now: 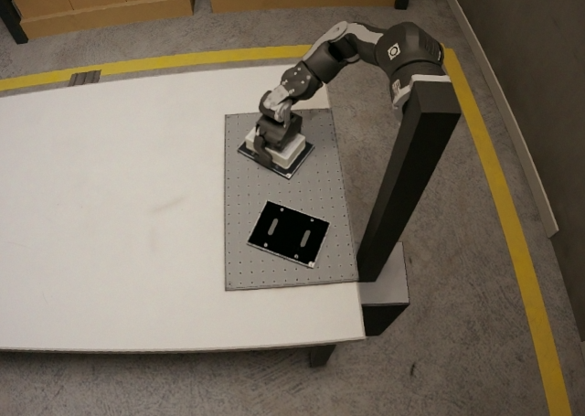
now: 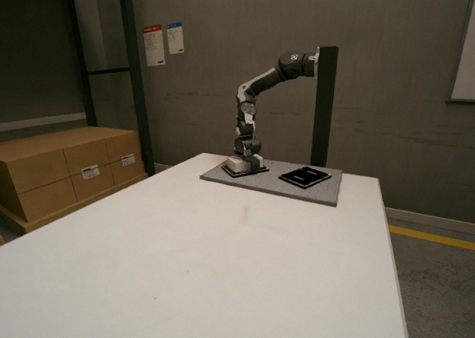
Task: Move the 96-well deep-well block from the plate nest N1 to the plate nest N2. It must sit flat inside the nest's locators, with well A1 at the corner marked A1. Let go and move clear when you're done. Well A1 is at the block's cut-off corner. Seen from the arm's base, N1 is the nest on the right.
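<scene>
The white 96-well deep-well block [image 1: 296, 148] [image 2: 234, 163] sits in the black plate nest N1 [image 1: 293, 169] [image 2: 230, 171] at the far end of the grey perforated base plate [image 1: 283, 274] [image 2: 268, 187]. My gripper [image 1: 272, 145] [image 2: 248, 160] is lowered over the block, pointing down, with its fingers open and standing on either side of it. I cannot tell whether the fingers touch its walls. The block's cut-off corner is hidden by the gripper. The empty black nest N2 [image 1: 264, 234] [image 2: 304, 177] lies nearer the arm's pedestal, with two slots and a small white corner mark.
The arm's black pedestal [image 1: 410, 180] [image 2: 323, 108] stands at the table edge beside the base plate. The white table [image 1: 118, 213] [image 2: 191, 269] stretches away from the base plate. Cardboard boxes [image 2: 57, 166] stand on the floor beyond it.
</scene>
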Motion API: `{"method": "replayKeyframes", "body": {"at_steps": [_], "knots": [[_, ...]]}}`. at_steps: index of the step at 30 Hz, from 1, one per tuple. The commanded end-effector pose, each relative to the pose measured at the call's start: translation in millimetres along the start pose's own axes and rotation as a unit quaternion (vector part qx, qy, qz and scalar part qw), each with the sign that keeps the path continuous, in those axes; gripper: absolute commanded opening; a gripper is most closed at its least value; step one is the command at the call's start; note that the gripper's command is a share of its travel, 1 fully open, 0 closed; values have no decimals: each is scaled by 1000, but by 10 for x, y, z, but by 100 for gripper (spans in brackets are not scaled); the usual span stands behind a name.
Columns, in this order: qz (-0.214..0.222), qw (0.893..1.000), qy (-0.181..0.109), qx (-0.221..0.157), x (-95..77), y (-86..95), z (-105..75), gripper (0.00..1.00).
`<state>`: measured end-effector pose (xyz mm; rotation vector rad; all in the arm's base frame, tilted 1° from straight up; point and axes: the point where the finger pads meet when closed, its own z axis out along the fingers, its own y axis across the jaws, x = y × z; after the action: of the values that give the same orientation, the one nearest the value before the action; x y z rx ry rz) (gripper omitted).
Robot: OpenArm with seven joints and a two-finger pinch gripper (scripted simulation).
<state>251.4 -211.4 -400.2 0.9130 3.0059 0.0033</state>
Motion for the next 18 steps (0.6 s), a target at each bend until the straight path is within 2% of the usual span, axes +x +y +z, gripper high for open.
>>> {"method": "replayKeyframes", "body": {"at_steps": [1, 18], "knots": [[-2, 1000, -3, -6, -25, 25, -21, 77], [1, 1000, -7, -6, -79, 32, -82, 77]]}}
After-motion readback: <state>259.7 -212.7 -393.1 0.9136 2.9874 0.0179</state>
